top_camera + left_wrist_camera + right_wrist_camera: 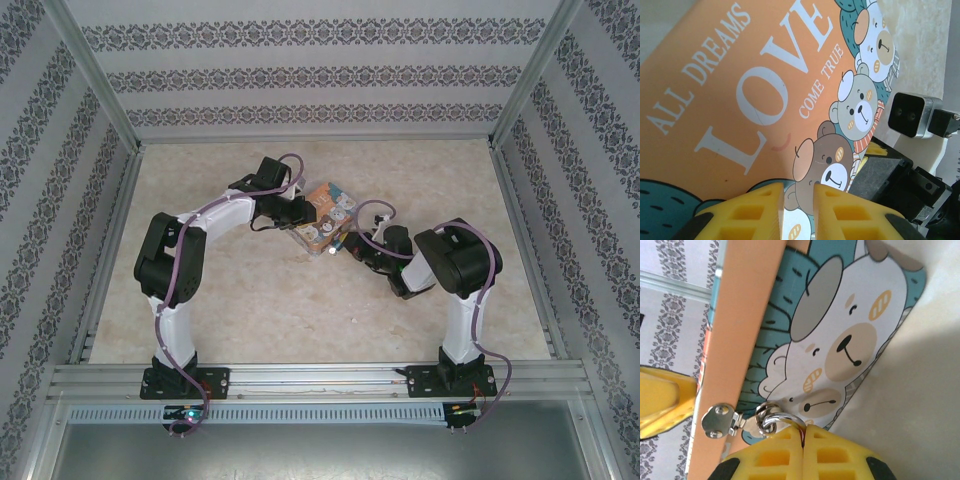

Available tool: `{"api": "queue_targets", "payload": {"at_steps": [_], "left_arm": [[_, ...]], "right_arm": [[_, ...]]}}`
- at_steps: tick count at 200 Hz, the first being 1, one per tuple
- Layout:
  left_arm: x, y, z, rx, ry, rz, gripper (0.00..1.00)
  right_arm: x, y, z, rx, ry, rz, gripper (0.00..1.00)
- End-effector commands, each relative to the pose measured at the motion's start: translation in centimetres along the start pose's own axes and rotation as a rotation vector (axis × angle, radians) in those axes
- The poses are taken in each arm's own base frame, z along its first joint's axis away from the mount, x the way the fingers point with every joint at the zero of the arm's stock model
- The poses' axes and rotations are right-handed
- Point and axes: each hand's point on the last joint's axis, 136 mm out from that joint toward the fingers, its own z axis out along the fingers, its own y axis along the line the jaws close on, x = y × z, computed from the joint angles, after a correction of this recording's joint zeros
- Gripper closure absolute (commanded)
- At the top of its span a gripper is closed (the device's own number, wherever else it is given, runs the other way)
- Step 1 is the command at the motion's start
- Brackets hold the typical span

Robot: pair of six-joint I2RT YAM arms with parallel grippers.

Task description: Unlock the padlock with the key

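The orange "LOVE" tin lies closed near the middle of the worktop. Its hasp is fastened by the padlock, whose silvery shackle threads the staple at the tin's edge. The right end effector is clamped on the padlock, fingers pressed together, body hidden. The left end effector, fingers narrowly parted and gripping nothing, hangs over the lid. Bare worktop surrounds the tin, walls well apart.
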Motion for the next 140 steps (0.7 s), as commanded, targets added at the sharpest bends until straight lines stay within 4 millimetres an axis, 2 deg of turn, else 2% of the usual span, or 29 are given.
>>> {"api": "queue_targets", "payload": {"at_steps": [1,30,74,140], "left_arm": [[2.9,1.5,0.8,-0.039,0.081,-0.017,0.78],[3.1,1.4,0.6,-0.032,0.077,-0.015,0.78],[3.1,1.5,0.2,-0.038,0.072,-0.014,0.77],[1.5,2.0,-1.2,-0.031,0.021,-0.046,0.73]], "right_arm": [[-1.7,2.4,-0.3,-0.103,-0.080,0.029,1.00],[-2.2,3.0,0.0,-0.116,-0.095,0.035,1.00],[-3.3,2.4,0.0,-0.096,-0.142,0.049,1.00],[-5.3,1.1,-3.9,-0.016,-0.231,0.001,1.00]]}}
